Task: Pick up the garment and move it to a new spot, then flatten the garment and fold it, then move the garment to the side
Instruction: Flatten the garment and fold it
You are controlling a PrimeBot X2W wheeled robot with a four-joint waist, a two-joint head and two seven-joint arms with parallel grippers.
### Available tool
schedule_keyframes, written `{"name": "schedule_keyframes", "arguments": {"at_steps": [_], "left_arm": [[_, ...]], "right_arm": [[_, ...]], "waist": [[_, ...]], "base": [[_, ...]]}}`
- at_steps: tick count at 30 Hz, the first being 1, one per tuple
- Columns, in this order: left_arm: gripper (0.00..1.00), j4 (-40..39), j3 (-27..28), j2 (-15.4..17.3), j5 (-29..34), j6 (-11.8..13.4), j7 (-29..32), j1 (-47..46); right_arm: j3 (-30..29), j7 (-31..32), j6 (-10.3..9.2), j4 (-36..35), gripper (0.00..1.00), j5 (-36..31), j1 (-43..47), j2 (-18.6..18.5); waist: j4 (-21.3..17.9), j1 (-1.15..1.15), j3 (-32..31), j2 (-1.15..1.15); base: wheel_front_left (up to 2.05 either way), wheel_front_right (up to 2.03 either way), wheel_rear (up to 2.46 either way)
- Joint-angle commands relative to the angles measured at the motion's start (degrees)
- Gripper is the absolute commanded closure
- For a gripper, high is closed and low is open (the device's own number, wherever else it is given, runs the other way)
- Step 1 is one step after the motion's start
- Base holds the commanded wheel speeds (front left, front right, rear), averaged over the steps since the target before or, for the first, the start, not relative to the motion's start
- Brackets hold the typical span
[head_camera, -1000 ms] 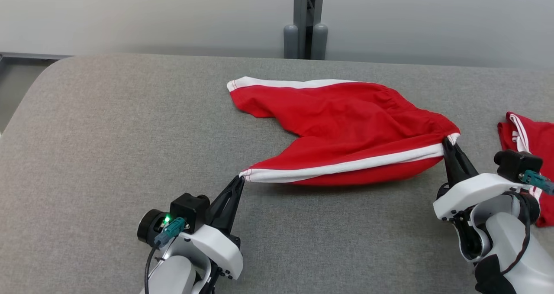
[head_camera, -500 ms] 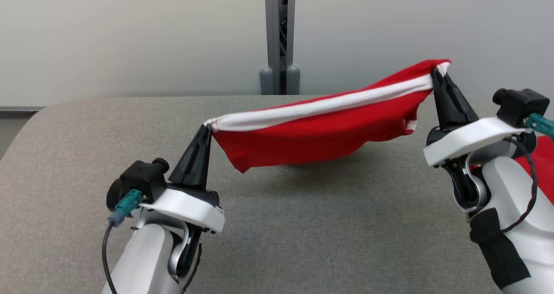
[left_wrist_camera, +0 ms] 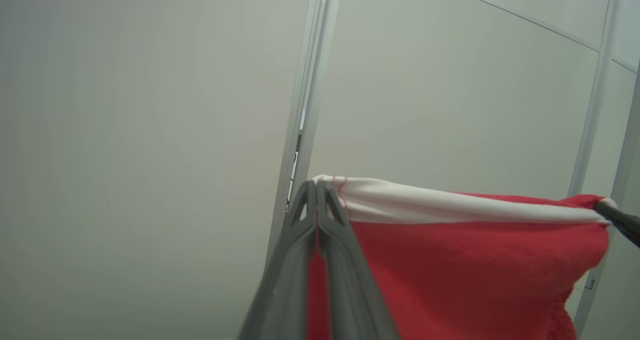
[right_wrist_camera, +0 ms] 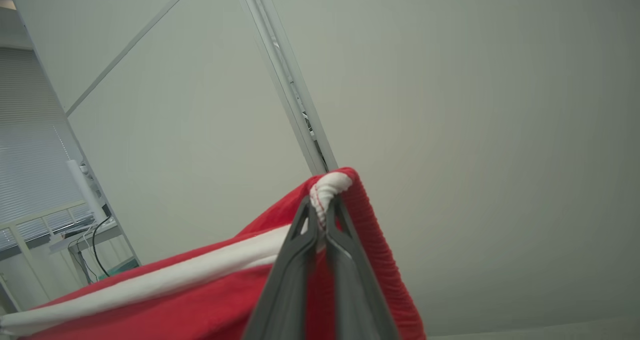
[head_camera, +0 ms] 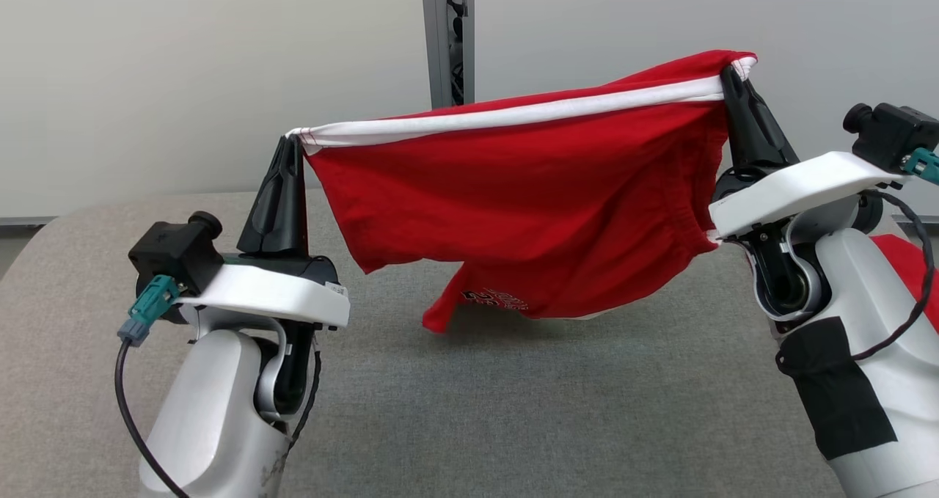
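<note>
Garment (head_camera: 528, 212) hangs clear above table (head_camera: 513, 425), strung by its white stripe. Left gripper (head_camera: 292, 142) pinches one end; right gripper (head_camera: 728, 76) pinches the other, higher. Best: level both ends, stripe taut, lay hem down first.

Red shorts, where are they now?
In the head view, the red shorts hang mid-frame over the grey table, stretched between the left gripper and right gripper.

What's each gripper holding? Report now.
Left gripper: shut on the shorts, at one stripe end.
Right gripper: shut on the shorts, at the other, higher end.
</note>
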Motion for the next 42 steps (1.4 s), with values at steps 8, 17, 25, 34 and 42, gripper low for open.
{"name": "schedule_keyframes", "arguments": {"at_steps": [8,17,25,34,42], "left_arm": [[1.0,6.3,-0.1,0.3,-1.8,1.0,0.3,-9.8],[1.0,13.1,0.4,0.3,-2.1,1.4,1.9,-31.8],[1.0,17.8,4.7,0.3,-2.1,0.6,-0.1,-53.7],[1.0,14.1,2.1,0.3,-5.0,0.2,-0.1,-55.1],[1.0,21.9,-2.4,0.3,-7.9,-0.4,-0.2,-47.9]], "right_arm": [[-2.4,4.4,0.01,3.3,1.0,4.5,-7.0,1.0],[-2.8,1.9,0.02,9.7,1.0,2.6,-26.4,1.2],[0.8,-4.6,0.01,11.7,1.0,1.0,-42.4,0.6],[-1.1,-4.5,0.02,1.8,1.0,0.5,-39.7,-1.4],[2.8,-4.5,0.02,9.5,1.0,5.2,-33.6,-3.1]], "waist": [[-1.1,0.0,6.8,0.0],[-1.2,0.0,22.4,0.0],[-1.4,0.0,32.9,0.0],[1.4,0.0,41.7,0.0],[3.4,0.0,43.4,0.0]], "base": [[0.0,0.0,0.0],[0.0,0.0,0.0],[0.0,0.0,0.0],[0.0,0.0,0.0],[0.0,0.0,0.0]]}}
